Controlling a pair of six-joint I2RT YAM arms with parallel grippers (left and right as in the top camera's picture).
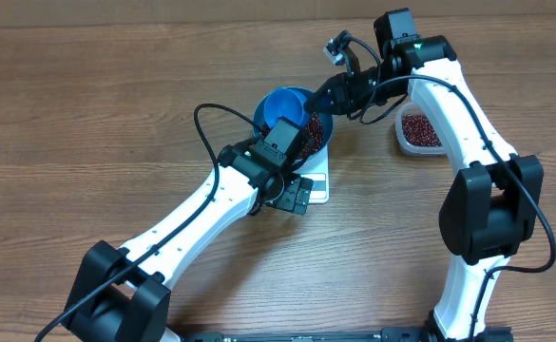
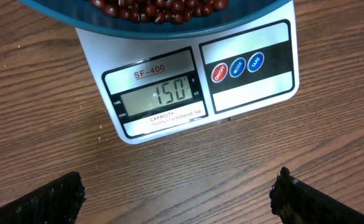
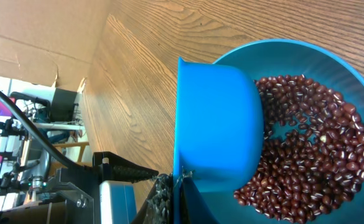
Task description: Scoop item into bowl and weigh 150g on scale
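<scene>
The bowl [image 1: 279, 103] of beans [image 3: 306, 143] sits on the scale [image 2: 250, 93], mid-frame overhead; the display shows 150. The right gripper [image 3: 169, 198] is clamped on the scoop [image 3: 216, 118], which is tipped over the bowl's left side with its handle running to the right. The left gripper [image 2: 178, 193] gapes empty just below the scale.

Bright, even light and soft shadows throughout (close foreground slightly blurred).

There were two robot arms, a left arm [image 1: 201, 204] and a right arm [image 1: 458, 104], one blue bowl [image 1: 278, 103], one white scale [image 1: 320, 173] with three round buttons [image 2: 238, 67], one blue scoop [image 3: 216, 124], one clear tub [image 1: 418, 150], and beans [image 3: 306, 155] too many to count.
</scene>
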